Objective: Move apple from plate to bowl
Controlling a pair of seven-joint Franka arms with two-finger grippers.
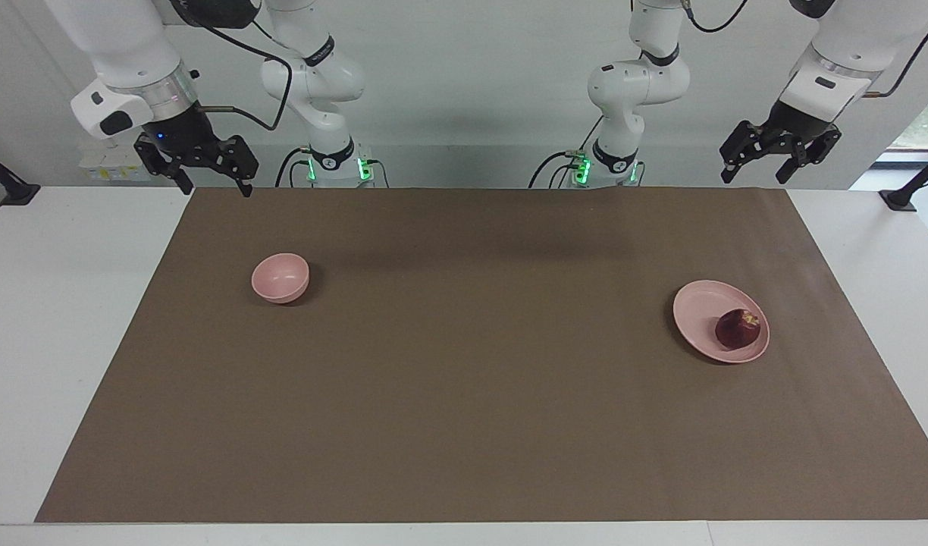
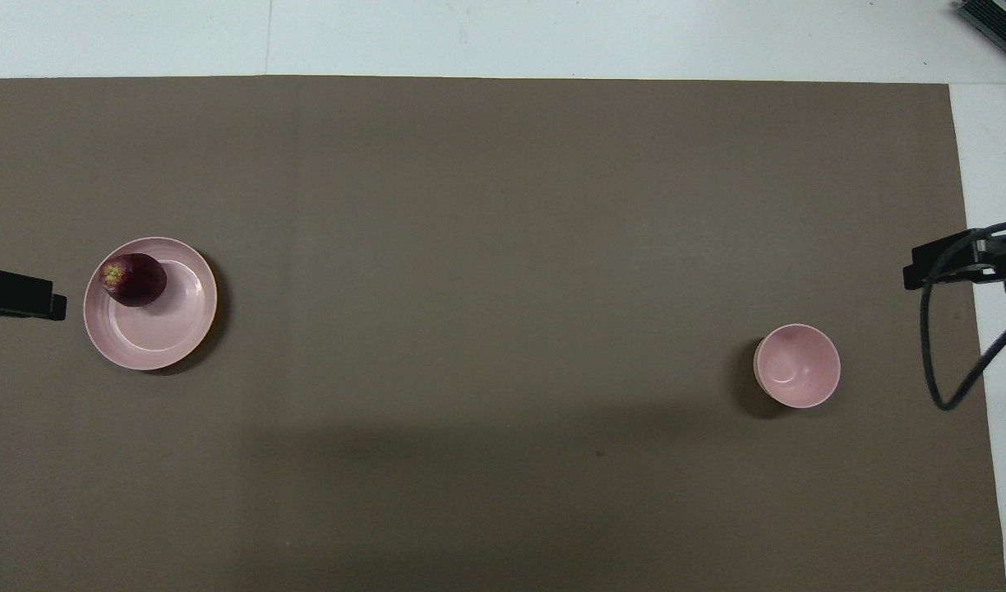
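The dark red apple (image 1: 738,328) (image 2: 133,279) lies on the pale pink plate (image 1: 699,303) (image 2: 154,337), on the part of it farther from the robots, toward the left arm's end of the table. The small pink bowl (image 1: 280,277) (image 2: 797,366) stands empty toward the right arm's end. My left gripper (image 1: 756,173) (image 2: 18,294) hangs open and empty, high over the mat's end by the plate. My right gripper (image 1: 214,184) (image 2: 963,263) hangs open and empty, high over the mat's end by the bowl. Both arms wait.
A brown mat (image 1: 464,394) (image 2: 503,247) covers most of the white table (image 1: 62,318). A black cable (image 2: 934,362) loops down from the right arm. A dark object (image 2: 996,20) sits at the table's corner farthest from the robots.
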